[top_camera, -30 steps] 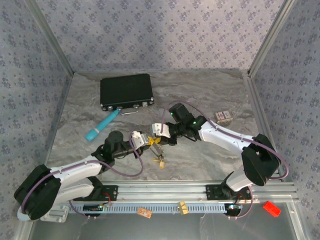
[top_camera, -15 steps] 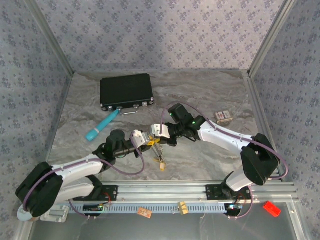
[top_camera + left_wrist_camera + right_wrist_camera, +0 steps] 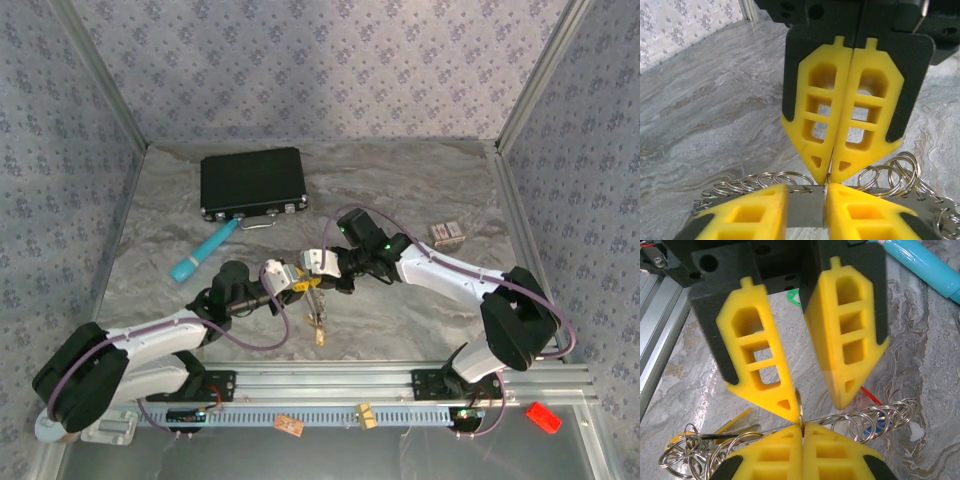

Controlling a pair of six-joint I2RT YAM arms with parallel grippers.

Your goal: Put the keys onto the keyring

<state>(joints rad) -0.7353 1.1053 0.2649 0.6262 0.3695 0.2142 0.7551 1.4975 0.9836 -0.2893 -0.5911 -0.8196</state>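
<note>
Near the table's middle, my two grippers meet tip to tip. The right gripper point(image 3: 313, 271) point(image 3: 802, 428) is shut on the keyring point(image 3: 799, 405), a thin brassy loop seen edge-on at its tips. Chains of small silvery rings point(image 3: 765, 181) point(image 3: 875, 420) hang off both sides. The left gripper point(image 3: 299, 283) point(image 3: 805, 189) point(image 3: 817, 410) faces it, open, and the loop's edge touches one of its fingertips point(image 3: 788, 410). Keys point(image 3: 318, 322) dangle below the grippers, one with a yellow head point(image 3: 735, 422). A grey strip crosses the gap between the left fingers.
A black case point(image 3: 252, 182) lies at the back left. A teal tube point(image 3: 203, 252) point(image 3: 925, 265) lies in front of it. A small box point(image 3: 447, 234) sits at the right. The aluminium rail point(image 3: 400, 380) runs along the near edge.
The left gripper has opened at the right gripper's tips. The hanging keys shifted slightly left. The right arm has barely moved.
</note>
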